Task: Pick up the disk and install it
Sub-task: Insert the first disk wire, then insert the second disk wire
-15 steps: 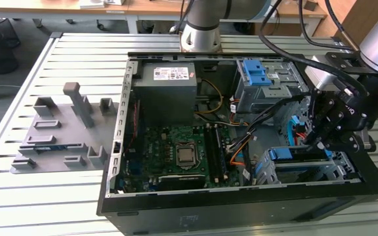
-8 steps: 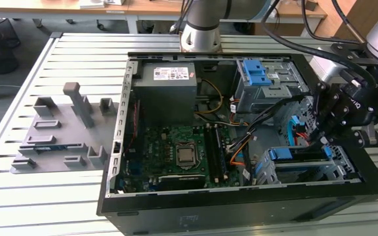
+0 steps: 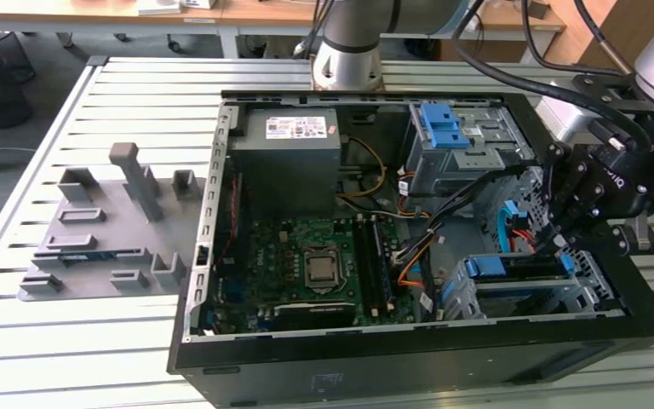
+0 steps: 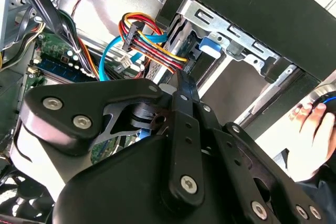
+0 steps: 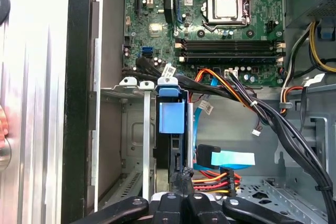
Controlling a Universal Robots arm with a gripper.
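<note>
Hanging at the exterior view's right, the gripper (image 3: pixel 577 223) is low inside the open PC case (image 3: pixel 418 362), just above the lower drive bay (image 3: pixel 531 285). The disk (image 3: pixel 517 267) sits in that bay on its edge, w/ its blue carrier frame visible; in the first wrist view the disk (image 5: pixel 171 129) stands upright betw. the metal bay walls, blue tab at the end, and the gripper (image 5: pixel 181 182) is right at its near edge. The jaws are narrow, close together on the disk's edge, but I cannot tell if they really clamp it. Coloured power cables (image 5: pixel 212 179) and a blue flat cable (image 5: pixel 231 158) lie just beside the disk. The motherboard (image 3: pixel 316 264) is in the case's near left part. The case stands on a slatted metal bench (image 3: pixel 100 341), near a grey fixture (image 3: pixel 106 226).
</note>
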